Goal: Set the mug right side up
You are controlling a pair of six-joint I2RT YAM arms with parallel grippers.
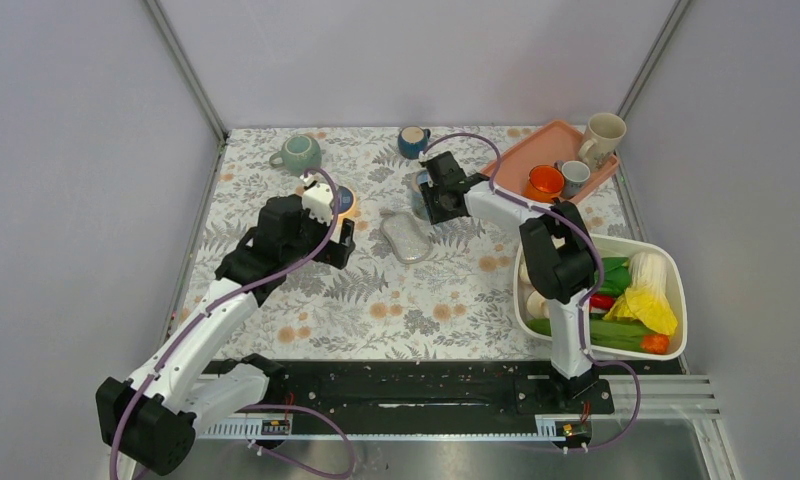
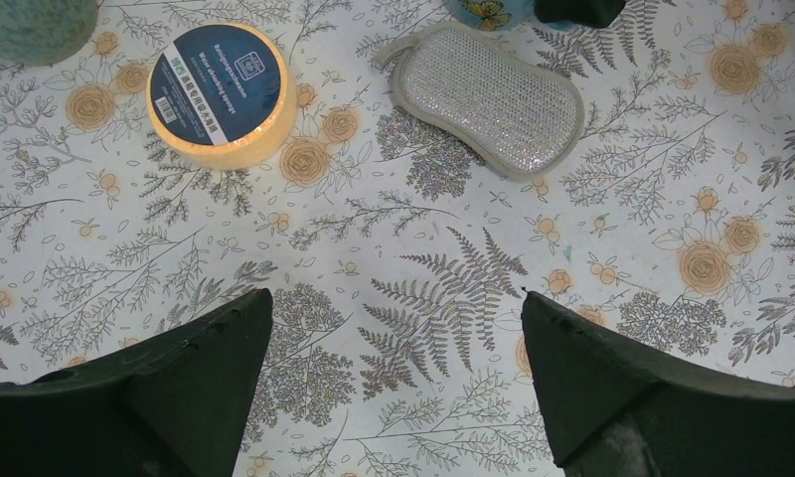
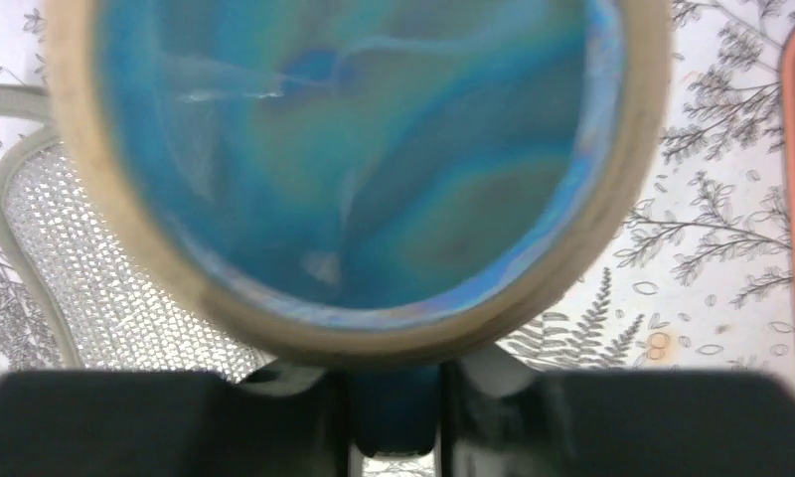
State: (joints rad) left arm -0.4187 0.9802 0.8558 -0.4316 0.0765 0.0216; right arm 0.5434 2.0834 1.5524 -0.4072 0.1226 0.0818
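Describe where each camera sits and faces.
Top external: above and behind the bases, looking down on the table; left arm and right arm show.
Left wrist: on the left arm, facing down at the scrubber pad and round tin; open left tool shows.
Right wrist: on the right arm, close against the blue mug; right tool pinches it.
Both wrist views share the scrubber pad.

White print on the round tub's [image 2: 218,94] dark-blue label [image 2: 215,83] — too small to read.

the left gripper [image 2: 396,298] holds its fingers far apart over the flowery cloth [image 2: 622,199]. ahead lie a yellow tub [image 2: 218,91] with a blue lid, a shiny scrubber [image 2: 490,96], a bit of blue mug [image 2: 488,10].
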